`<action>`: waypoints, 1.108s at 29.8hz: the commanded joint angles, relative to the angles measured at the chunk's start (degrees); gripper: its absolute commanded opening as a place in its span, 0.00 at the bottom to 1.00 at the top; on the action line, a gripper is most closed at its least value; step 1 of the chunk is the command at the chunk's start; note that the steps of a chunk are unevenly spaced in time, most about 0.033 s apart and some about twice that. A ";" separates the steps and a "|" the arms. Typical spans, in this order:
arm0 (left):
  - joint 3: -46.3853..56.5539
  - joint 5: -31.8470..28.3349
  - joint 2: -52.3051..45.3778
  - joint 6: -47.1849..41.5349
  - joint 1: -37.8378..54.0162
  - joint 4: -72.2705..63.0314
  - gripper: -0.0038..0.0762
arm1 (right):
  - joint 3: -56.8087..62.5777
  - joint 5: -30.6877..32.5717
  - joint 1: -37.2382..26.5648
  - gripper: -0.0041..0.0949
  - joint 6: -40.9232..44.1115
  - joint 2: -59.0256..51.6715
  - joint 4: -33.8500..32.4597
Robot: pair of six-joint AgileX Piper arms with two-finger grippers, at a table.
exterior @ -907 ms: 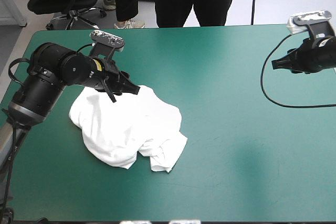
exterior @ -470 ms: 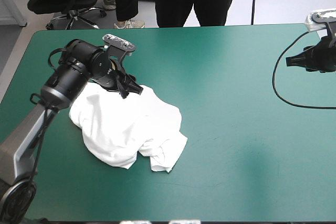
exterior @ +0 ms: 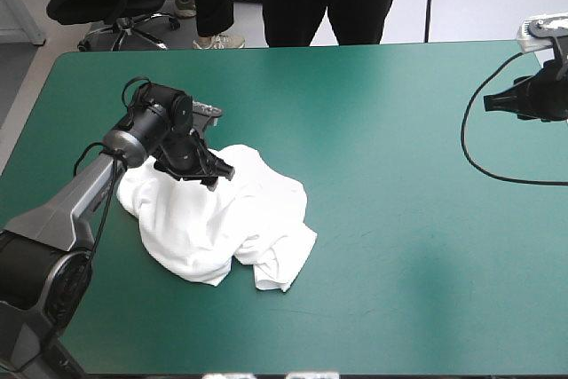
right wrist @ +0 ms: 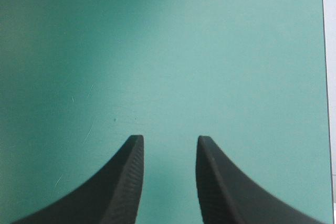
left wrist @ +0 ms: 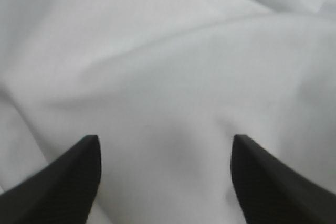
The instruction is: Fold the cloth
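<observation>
- T-shirt (exterior: 222,219) lies in the high view as a crumpled white heap on the teal-green bench (exterior: 399,246), left of centre. The left tool (exterior: 222,169) is at its far edge, and the right tool (exterior: 490,102) is well apart, near the bench's right edge.
- Left wrist view: the fingers (left wrist: 68,182) are spread wide over soft, light folds. A hem or shoulder looks the best hold.
- Right wrist view: the fingers are parted over bare bench.

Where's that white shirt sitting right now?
In the high view the T-shirt lies in a crumpled heap on the left half of the table, under the open left gripper, far from the right gripper.
</observation>
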 commanded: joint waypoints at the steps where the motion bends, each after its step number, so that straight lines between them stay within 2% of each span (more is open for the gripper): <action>1: 3.03 -2.31 -2.52 0.78 -0.02 -2.01 0.68 | -1.95 -3.64 -0.33 0.36 -0.57 -1.85 1.60; 6: 6.57 -7.85 -2.01 1.17 -0.02 -3.50 0.68 | -1.95 -3.77 -0.33 0.36 -0.93 -1.85 3.10; 14: 6.68 -9.16 4.02 1.48 -0.02 -6.37 0.66 | -1.95 -3.54 -0.33 0.36 -2.51 -1.85 6.18; 17: 6.68 -9.27 5.55 2.01 -0.02 -8.00 0.57 | -1.95 -3.42 -0.33 0.36 -2.61 -1.85 6.16; 19: 6.68 -9.27 5.65 2.11 -0.12 -8.77 0.40 | -1.95 -3.42 -0.33 0.36 -2.92 -1.85 6.16; 22: 6.68 -8.72 5.43 3.83 -0.46 -10.45 0.09 | -1.95 -3.42 -0.33 0.36 -2.95 -1.85 6.16; 23: 6.68 -8.43 5.43 4.33 -0.71 -10.82 0.03 | -1.95 -3.42 -0.33 0.36 -2.95 -1.85 6.16; 33: 5.51 -7.61 5.43 5.27 -11.17 -11.57 0.03 | -1.95 -3.42 -0.33 0.36 -2.95 -1.85 6.16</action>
